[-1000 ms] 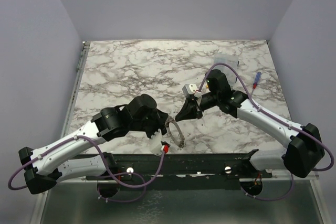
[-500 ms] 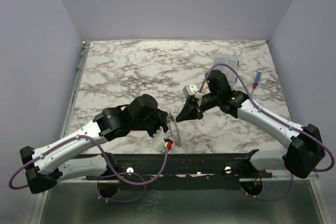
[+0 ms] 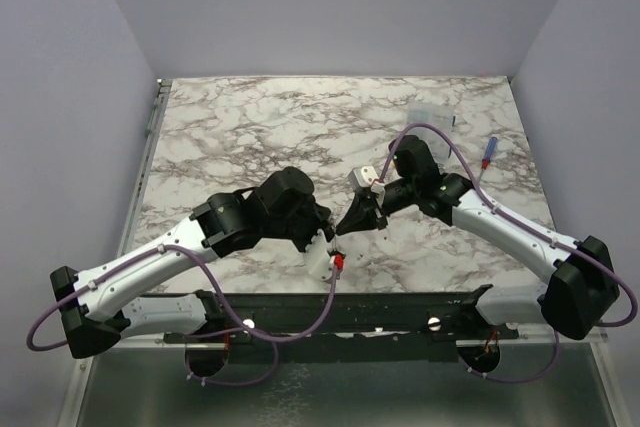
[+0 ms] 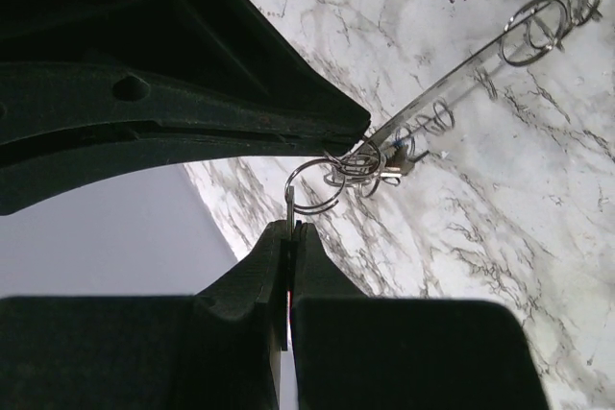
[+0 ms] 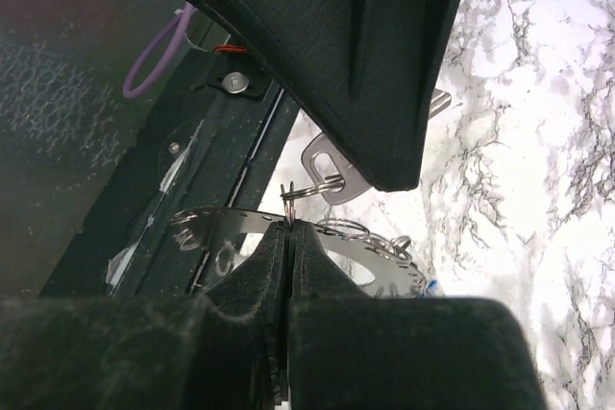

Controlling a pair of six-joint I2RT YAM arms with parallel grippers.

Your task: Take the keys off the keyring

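Note:
The flat grey keyring [image 5: 216, 221] hangs between my two grippers, above the table's near edge. My right gripper [image 5: 288, 223] is shut on its rim, beside a small split ring. My left gripper [image 4: 290, 228] is shut on a key on a small split ring [image 4: 306, 184] that joins a cluster of rings at the end of the keyring [image 4: 452, 84], seen edge-on. A grey key [image 5: 336, 182] hangs from a split ring under the left finger. A blue bit [image 5: 430, 285] shows at the ring's far side. In the top view the left gripper [image 3: 328, 240] and the right gripper [image 3: 345, 227] meet and hide the keyring.
A blue-and-red screwdriver [image 3: 488, 154] lies on the marble table [image 3: 250, 137] at the far right. A clear plastic packet [image 3: 430, 115] lies at the back right. The black mounting rail [image 3: 400, 309] runs along the near edge below the grippers.
My left arm has swung right and away from the near edge, up to the right gripper's tips. The keyring, plain to see before, is now hidden between them. The right arm barely moved.

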